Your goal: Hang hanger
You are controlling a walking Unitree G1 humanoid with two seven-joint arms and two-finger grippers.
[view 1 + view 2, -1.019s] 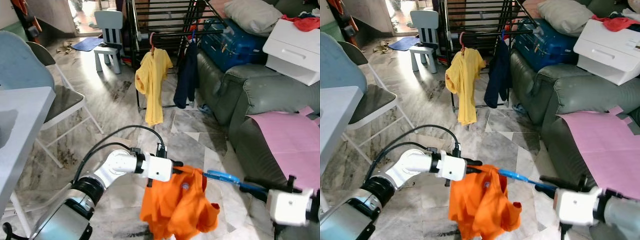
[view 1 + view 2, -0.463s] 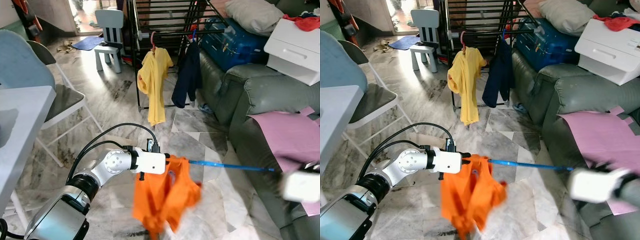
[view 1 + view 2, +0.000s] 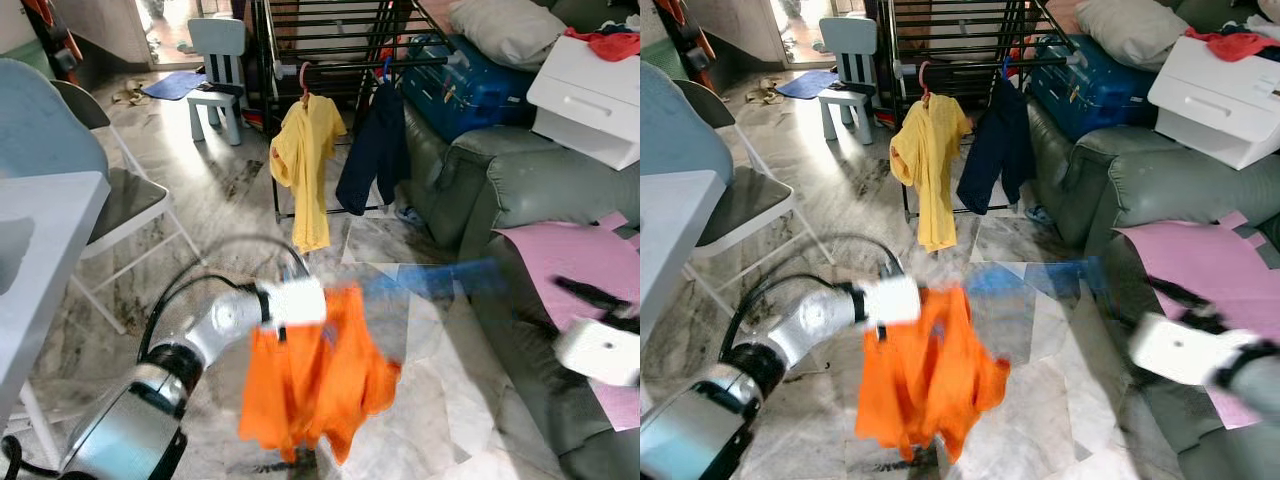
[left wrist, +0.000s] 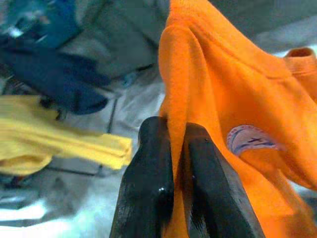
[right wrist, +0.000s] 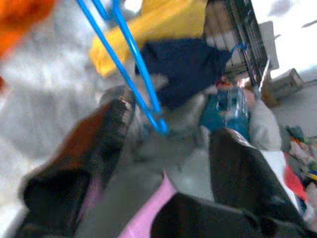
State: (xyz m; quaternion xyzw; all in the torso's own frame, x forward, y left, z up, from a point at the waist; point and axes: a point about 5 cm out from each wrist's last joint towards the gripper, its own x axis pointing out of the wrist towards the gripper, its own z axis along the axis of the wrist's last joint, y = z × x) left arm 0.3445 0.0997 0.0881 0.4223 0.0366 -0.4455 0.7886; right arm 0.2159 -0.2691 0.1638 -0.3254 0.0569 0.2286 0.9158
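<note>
The left gripper (image 4: pixel 176 148) pinches the orange shirt (image 3: pixel 315 375); the blue hanger (image 5: pixel 126 62) (blurred) lies lengthwise just beyond the spread right gripper (image 5: pixel 163 148), rack (image 3: pixel 330 45) far ahead.

Three garments: one orange shirt (image 3: pixel 315 385), one yellow shirt (image 3: pixel 305 165), one navy garment (image 3: pixel 372 160); one blue hanger (image 5: pixel 126 59).

blue hanger (image 3: pixel 430 281) motion-blurred, orange shirt (image 3: pixel 315 375) smeared
</note>
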